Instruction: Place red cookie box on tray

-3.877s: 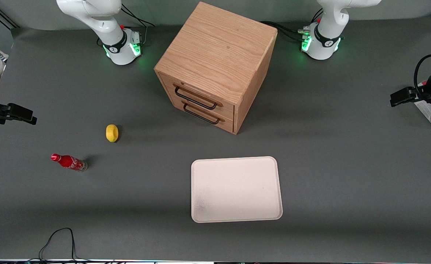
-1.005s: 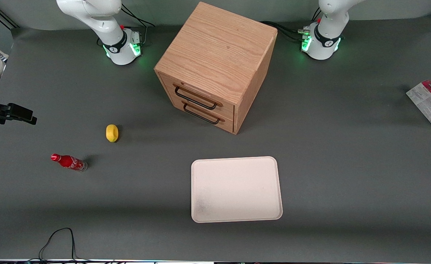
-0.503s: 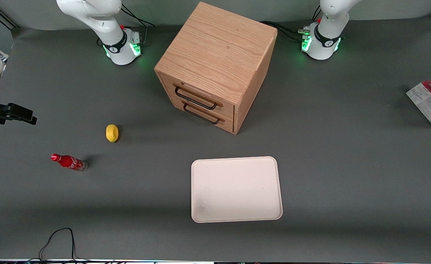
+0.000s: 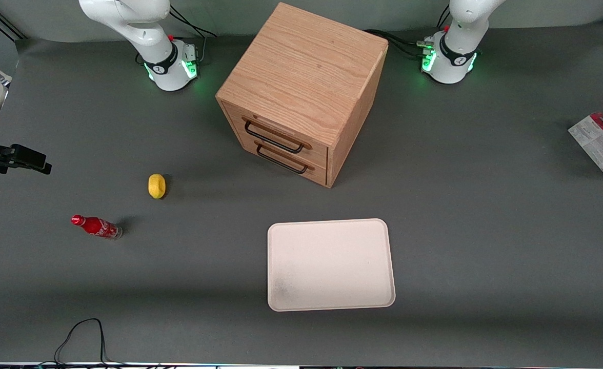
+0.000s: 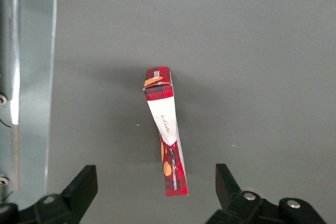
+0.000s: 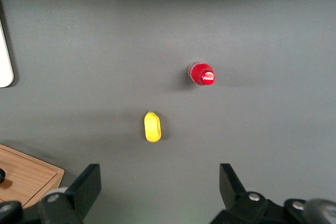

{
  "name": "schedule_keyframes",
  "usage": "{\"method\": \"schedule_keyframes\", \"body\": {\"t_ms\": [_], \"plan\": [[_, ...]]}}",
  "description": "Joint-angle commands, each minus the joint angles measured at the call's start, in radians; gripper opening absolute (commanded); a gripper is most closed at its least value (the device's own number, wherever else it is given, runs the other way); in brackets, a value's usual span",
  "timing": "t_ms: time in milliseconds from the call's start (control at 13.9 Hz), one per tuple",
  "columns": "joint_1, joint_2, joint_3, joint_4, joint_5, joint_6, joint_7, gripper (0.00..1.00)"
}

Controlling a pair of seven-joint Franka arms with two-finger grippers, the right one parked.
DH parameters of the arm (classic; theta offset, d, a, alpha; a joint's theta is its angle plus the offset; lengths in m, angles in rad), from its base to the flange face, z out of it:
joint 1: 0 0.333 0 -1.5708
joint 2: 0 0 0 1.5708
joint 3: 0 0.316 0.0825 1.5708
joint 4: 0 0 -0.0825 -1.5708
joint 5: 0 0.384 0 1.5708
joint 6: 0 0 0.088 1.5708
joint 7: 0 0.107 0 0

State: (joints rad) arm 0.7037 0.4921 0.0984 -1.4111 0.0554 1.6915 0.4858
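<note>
- Red and pale, the cookie box (image 4: 600,146) lies on the grey table (image 4: 486,230) at the working arm's end, close to the table edge and well apart from the tray (image 4: 330,264).
- Seen from my wrist camera, the box (image 5: 166,139) stands on a narrow side, its red edge turned up to me.
- My gripper (image 5: 156,191) hangs above the box with the two fingers wide apart, one on each side of it, and it holds nothing. It does not show in the front view.
- On the tray nothing lies yet; it sits nearer to the front camera than the wooden cabinet (image 4: 301,92).
- So I judge that the task is at its start: no grasp is made, and the lift, the carry and the placing are all left.
- My next move, I think, is to go down and close on the thin box.
- Lemon (image 4: 156,185) and cola bottle (image 4: 96,226) lie toward the parked arm's end, out of my way.
</note>
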Motion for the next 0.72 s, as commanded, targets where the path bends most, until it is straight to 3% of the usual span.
{"method": "schedule_keyframes", "body": {"t_ms": [0, 144, 646], "plan": [[0.023, -0.053, -0.011, -0.147, -0.035, 0.097, -0.027, 1.00], [0.031, -0.084, -0.011, -0.257, -0.035, 0.216, -0.027, 1.00], [0.078, -0.113, -0.012, -0.468, -0.066, 0.390, 0.022, 1.00]]}}
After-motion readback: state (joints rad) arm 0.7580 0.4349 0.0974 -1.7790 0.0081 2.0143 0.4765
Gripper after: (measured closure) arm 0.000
